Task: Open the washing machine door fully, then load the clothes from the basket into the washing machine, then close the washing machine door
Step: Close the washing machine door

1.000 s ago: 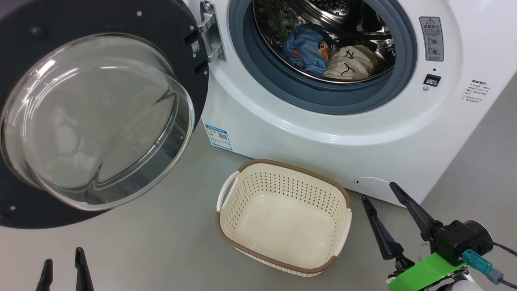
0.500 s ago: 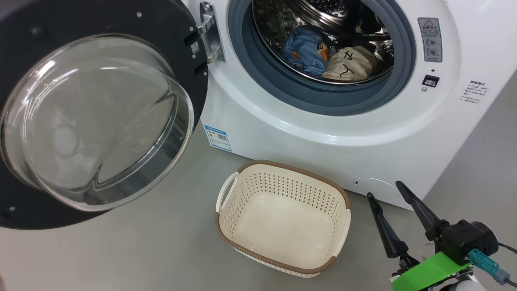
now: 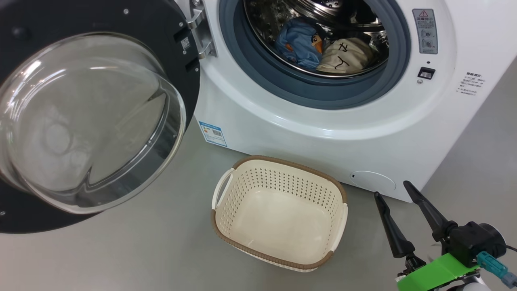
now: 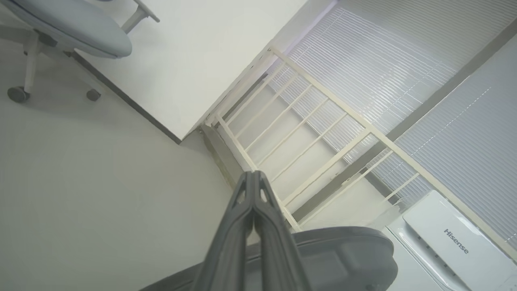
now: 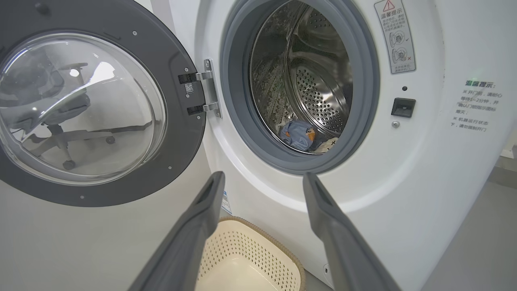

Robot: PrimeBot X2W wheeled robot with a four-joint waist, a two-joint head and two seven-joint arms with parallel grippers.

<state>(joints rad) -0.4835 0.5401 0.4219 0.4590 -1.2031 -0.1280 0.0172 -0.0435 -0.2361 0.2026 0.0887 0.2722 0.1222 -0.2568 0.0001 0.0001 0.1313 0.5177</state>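
The washing machine (image 3: 331, 121) (image 5: 424, 169) stands with its door (image 3: 89, 113) (image 5: 89, 101) swung wide to the left. Inside the steel drum lie the clothes: a light blue garment (image 3: 299, 44) (image 5: 298, 134) and a cream one with black marks (image 3: 347, 58). The cream basket (image 3: 278, 212) (image 5: 250, 262) sits on the floor before the washer, with nothing in it. My right gripper (image 3: 394, 192) (image 5: 262, 178) hovers open to the right of the basket, holding nothing. My left gripper (image 4: 253, 173) is shut with its fingers pressed together, empty, pointing away toward a railing.
Grey floor (image 3: 133, 250) spreads around the basket and under the door. A round filter cap (image 3: 372, 180) sits low on the washer front. The left wrist view shows an office chair (image 4: 68, 28), a white railing (image 4: 323, 121) and a white Hisense unit (image 4: 456, 242).
The left gripper's fingertips have left the head view's lower left and the gripper has shut. The head camera has shifted slightly. The right gripper has drifted a little right.
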